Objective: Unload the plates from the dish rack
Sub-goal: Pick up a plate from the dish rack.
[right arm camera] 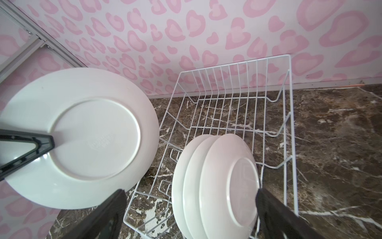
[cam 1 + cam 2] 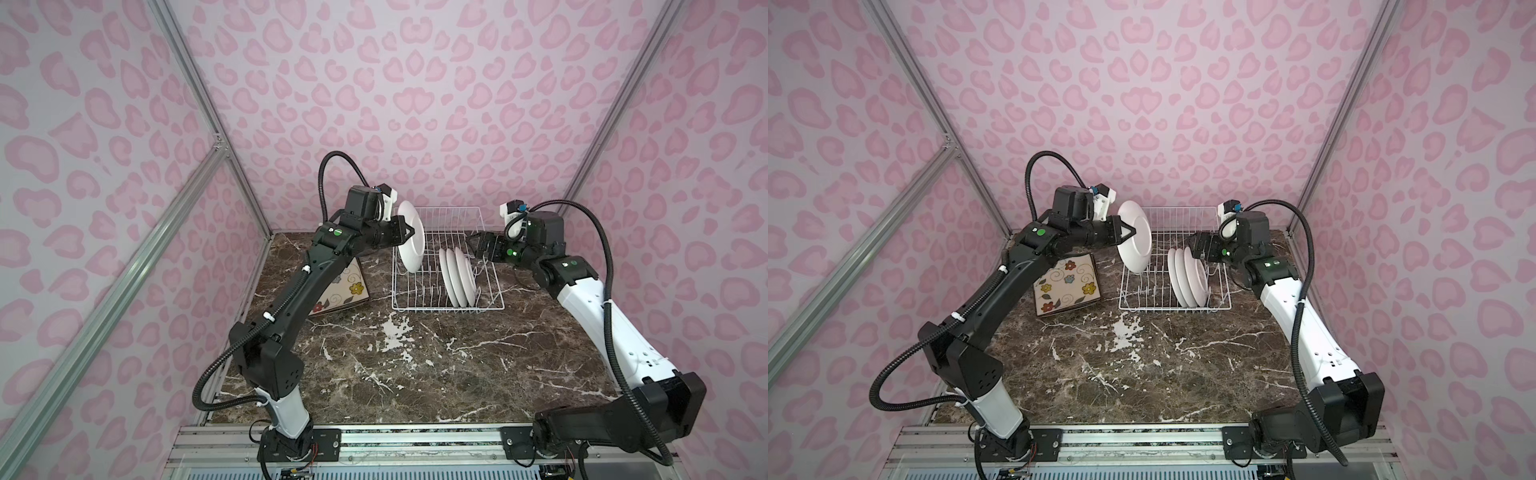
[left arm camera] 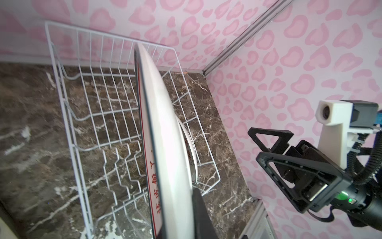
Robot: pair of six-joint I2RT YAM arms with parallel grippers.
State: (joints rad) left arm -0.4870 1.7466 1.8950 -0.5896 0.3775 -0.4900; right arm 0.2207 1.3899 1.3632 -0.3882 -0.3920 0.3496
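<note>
Top views show the left gripper point(image 2: 409, 231) clamped tight on the rim of a round white plate point(image 2: 412, 243), holding it on edge above the 9 o'clock side of the dish rack point(image 2: 440, 309). Three more round plates point(image 2: 458, 274) stand in the tines toward the rack's 4 o'clock corner. Flowered square plates point(image 2: 1068, 286) lie stacked flat on the marble tabletop point(image 2: 415, 374) at 10 o'clock. At the rack's 3 o'clock side the right gripper point(image 1: 191, 192) hangs with jaws spread wide and empty, just beside the standing plates (whether a finger grazes one cannot be told). Rigid and glossy, these plates look slippery and easily chipped; the upper rim, a finger on each face, seems the safest hold
</note>
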